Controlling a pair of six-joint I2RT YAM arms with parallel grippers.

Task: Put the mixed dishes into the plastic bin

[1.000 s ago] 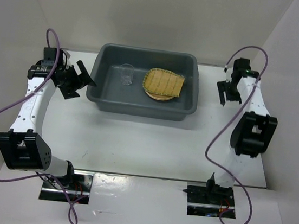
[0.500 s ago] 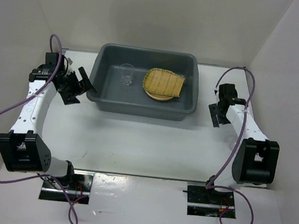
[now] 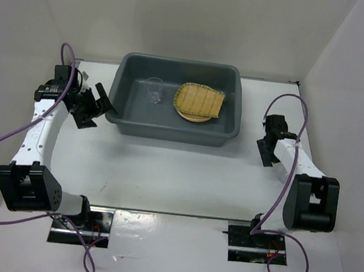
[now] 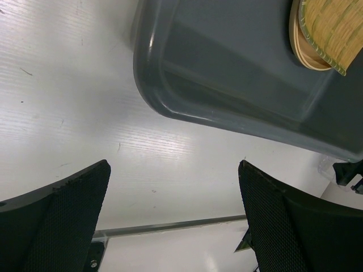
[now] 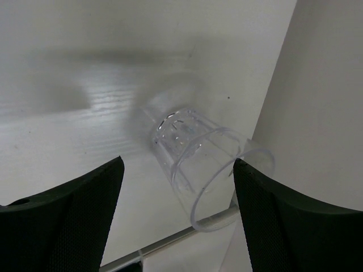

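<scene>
Plainly the risk sits with the last cup (image 5: 198, 164), which stands out on the surface (image 3: 164, 173) hard by the side wall (image 5: 317, 85), well apart from the bin (image 3: 169, 133). It is clear, thin and probably slick, so an uneven squeeze could shoot it out sideways or tip it. With the wall that near, the outer finger may scrape the panel or shove the cup before the grip lands. Whether it is upright or tilted I cannot tell from the right wrist view. The right end effector (image 5: 177, 160) is spread wide, a finger to each side of this cup, touching nothing. The left end effector (image 4: 173, 164) is equally wide, holds nothing, and hangs beside the bin's near left corner. Inside the bin lie another cup (image 3: 153, 92) and the tray (image 3: 200, 100) resting on a plate (image 3: 191, 117)
</scene>
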